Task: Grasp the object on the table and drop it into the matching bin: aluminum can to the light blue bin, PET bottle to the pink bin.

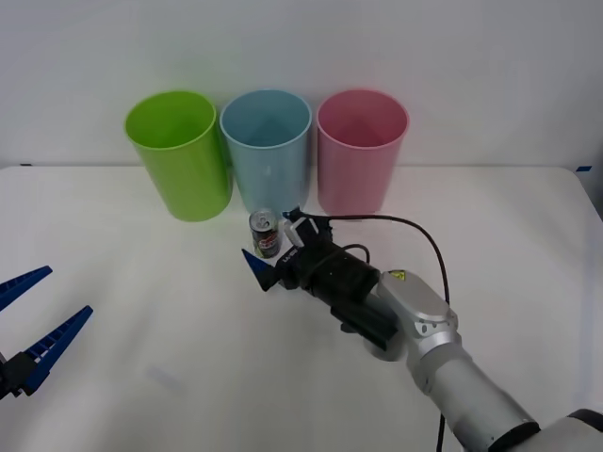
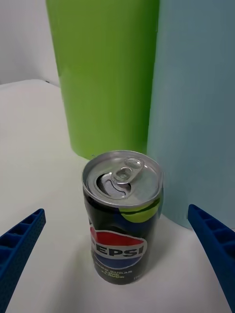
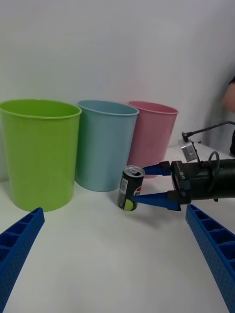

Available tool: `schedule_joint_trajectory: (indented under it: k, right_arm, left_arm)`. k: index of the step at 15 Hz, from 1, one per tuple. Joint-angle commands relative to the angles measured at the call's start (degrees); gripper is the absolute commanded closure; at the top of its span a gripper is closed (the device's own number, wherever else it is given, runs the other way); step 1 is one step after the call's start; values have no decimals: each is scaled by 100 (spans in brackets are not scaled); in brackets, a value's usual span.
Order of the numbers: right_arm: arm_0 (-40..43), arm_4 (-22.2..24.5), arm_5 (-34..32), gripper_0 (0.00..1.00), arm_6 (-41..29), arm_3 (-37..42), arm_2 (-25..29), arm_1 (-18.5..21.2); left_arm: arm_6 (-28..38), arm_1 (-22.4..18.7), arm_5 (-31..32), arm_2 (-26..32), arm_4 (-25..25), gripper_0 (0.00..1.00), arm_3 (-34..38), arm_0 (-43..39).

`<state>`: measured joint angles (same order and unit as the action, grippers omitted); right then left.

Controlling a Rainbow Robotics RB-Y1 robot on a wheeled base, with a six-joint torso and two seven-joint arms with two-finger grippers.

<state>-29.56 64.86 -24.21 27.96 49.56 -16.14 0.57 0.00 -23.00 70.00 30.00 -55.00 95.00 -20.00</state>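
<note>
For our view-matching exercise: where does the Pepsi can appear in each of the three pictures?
Front view: Pepsi can stands before the light blue bin, at the right claw.
Right wrist view: centre, between the open fingers.
Left wrist view: mid-picture, fingers either side.
Shared landmark: the light blue bin behind it.

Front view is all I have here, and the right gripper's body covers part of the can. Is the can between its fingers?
Observer: Yes. In the left wrist view the Pepsi can stands upright between the two fingers of the right gripper.
Operator: Do the fingers touch it?
Observer: No. The right wrist view shows bare table between the can and each finger. They are open.
Operator: Is it surely a can, not a bottle?
Observer: Yes. Up close it has a silver pull-tab top and a red, white and blue Pepsi label. The left gripper hovers open at the table's near left.
</note>
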Motion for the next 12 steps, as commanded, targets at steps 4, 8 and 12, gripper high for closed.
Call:
schedule_joint_trajectory:
  k: [4, 8, 12]
  right_arm:
    - [-111, 9, 443, 0, 17, -17, -205, -66]
    - [-102, -9, 602, 0, 26, -17, -337, -66]
    - [-111, -35, 663, 0, 26, -17, -416, -66]
  left_arm:
    - [0, 0, 0, 0, 0, 0, 0, 0]
    - [0, 0, 0, 0, 0, 0, 0, 0]
    - [0, 0, 0, 0, 0, 0, 0, 0]
